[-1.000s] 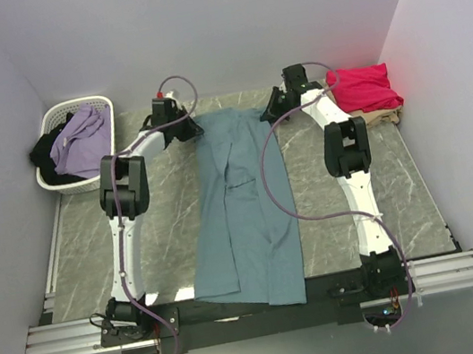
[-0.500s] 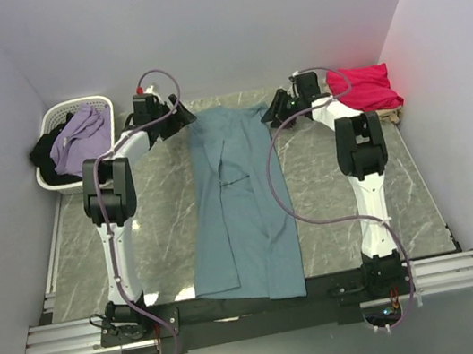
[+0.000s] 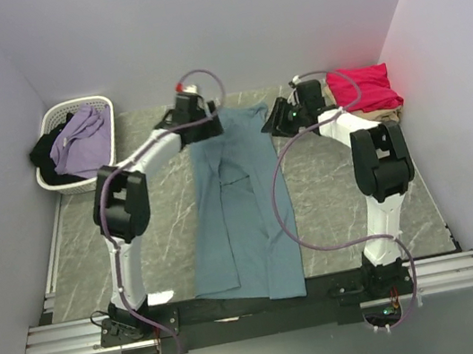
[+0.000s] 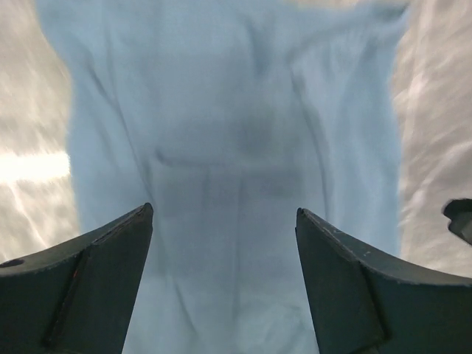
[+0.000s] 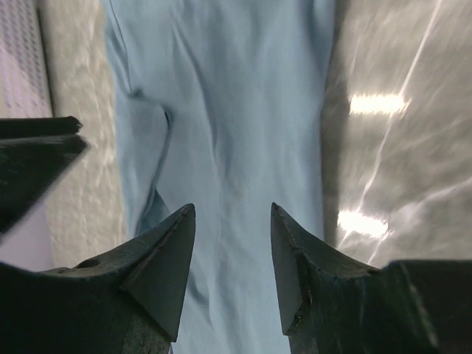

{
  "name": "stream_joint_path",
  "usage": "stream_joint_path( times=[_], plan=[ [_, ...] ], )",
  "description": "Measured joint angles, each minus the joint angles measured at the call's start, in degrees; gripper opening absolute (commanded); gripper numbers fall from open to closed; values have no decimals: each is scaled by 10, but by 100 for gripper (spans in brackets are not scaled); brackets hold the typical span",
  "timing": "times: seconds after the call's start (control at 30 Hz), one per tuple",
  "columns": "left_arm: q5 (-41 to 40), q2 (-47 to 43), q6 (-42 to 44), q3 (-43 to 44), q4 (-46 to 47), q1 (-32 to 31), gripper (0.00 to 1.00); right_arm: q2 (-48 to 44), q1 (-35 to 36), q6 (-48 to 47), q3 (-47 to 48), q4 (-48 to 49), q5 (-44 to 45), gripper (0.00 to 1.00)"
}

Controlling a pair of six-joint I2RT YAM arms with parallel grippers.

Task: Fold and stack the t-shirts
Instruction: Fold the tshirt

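Looking from above, we find the dusty teal-blue t-shirt (image 3: 242,221) lying as a long, narrow strip on the tabletop (image 3: 160,235), its long axis running from the near edge between the arm bases straight out to the far edge. Both arms reach to that far end. The left gripper (image 4: 223,212) hangs over the far left corner of the cloth and the right gripper (image 5: 232,207) over the far right corner, so each arm is the nearer one to its own corner. In both wrist views the jaws stand spread apart with only shirt fabric showing between them, and neither has hold of anything; the left is the wider open of the two. We judge that the next move is a fold across the long axis, so the left gripper needs to go to the middle of the cloth, nearer the arm bases, and pinch there while the right waits. The bright crimson-pink t-shirt (image 3: 365,87) sits folded on the pale beige t-shirt (image 3: 387,118) in the far right corner, well apart from the strip
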Motion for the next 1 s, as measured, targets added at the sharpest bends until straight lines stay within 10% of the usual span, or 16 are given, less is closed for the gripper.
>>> stream_joint_path(
  times=[0.53,1.0],
  plan=[
    [-323,22,16,-20,-107,-103,79,-24,22,-10,-88,1,8,52],
    [-309,22,36,-67,-78,-112,81,-23,25,-10,-88,0,8,52]
  ],
)
